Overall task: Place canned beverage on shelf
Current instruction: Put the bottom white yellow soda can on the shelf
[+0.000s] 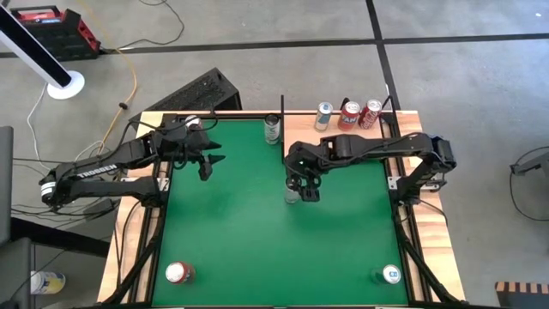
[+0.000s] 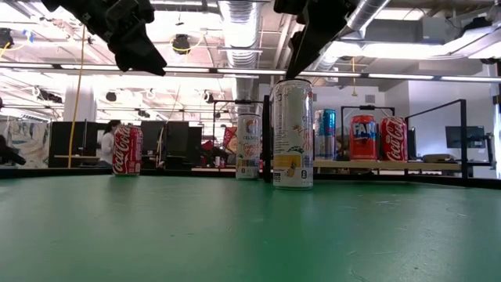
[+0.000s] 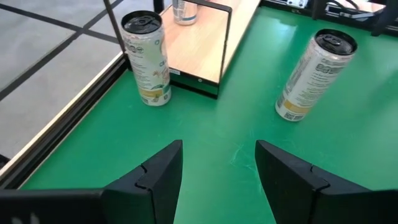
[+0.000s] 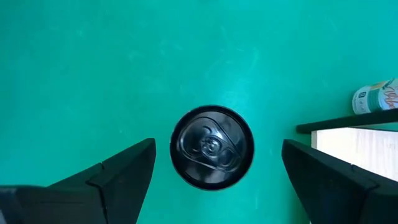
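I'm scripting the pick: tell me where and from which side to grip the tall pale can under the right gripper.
Grip the tall pale can across its round side wall, just below the top rim, coming straight down. It stands upright on the green surface, its lid centred between the open right gripper fingers, with clear space on both sides.

Green table [image 1: 240,232] bears five cans; shelf [image 1: 343,137] three.

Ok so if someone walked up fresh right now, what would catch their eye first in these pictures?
Probably the right gripper hanging open straight above a tall pale can that stands upright near the middle of the green surface, fingers on either side but not touching it. Next, the shelf at the far right corner, with three cans lined up along its back edge. The left gripper hovers open over the far left part of the table.
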Tool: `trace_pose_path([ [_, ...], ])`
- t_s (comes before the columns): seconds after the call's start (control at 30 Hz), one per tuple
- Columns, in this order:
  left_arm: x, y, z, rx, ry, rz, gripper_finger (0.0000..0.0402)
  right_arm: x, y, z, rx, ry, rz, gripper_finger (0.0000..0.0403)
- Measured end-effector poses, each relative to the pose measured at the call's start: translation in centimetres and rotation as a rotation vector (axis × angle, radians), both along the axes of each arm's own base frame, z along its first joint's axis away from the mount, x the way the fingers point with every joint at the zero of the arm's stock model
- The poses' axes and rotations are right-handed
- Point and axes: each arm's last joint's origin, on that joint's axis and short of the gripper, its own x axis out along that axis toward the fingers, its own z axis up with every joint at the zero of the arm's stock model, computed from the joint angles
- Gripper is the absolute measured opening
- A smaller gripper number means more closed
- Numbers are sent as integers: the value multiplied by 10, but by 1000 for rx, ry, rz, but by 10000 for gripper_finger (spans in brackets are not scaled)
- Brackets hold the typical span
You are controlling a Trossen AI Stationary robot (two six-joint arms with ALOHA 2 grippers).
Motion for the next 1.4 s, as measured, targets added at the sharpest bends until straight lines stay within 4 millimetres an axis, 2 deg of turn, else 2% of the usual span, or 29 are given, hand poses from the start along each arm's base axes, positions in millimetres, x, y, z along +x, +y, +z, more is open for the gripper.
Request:
trace_pose_path([
  [0.27, -7, -6, 7, -25, -65, -97, 185, 0, 0, 0, -38, 3, 38, 372],
  [0.47, -38, -20, 27, 32, -228, -139, 185, -1, 0, 0, -41, 15, 20, 372],
  [0.57, -54, -25, 27, 92, -300, -92, 185, -1, 0, 0, -40, 15, 22, 372],
  [0.67, -64, -28, 16, 94, -388, -54, 185, -1, 0, 0, -40, 15, 21, 372],
  [0.87, -67, -30, -29, -38, -511, -36, 185, -1, -5, 0, -55, 16, 31, 372],
  [1.07, -63, -30, -63, -182, -507, -67, 185, 1, -8, 1, -57, -8, 62, 372],
  [1.27, -59, -29, -79, -219, -484, -61, 185, 1, -10, -1, -7, -15, 85, 372],
  [1.4, -59, -28, -83, -186, -459, -58, 185, -1, -8, -16, 19, 13, 93, 372],
])
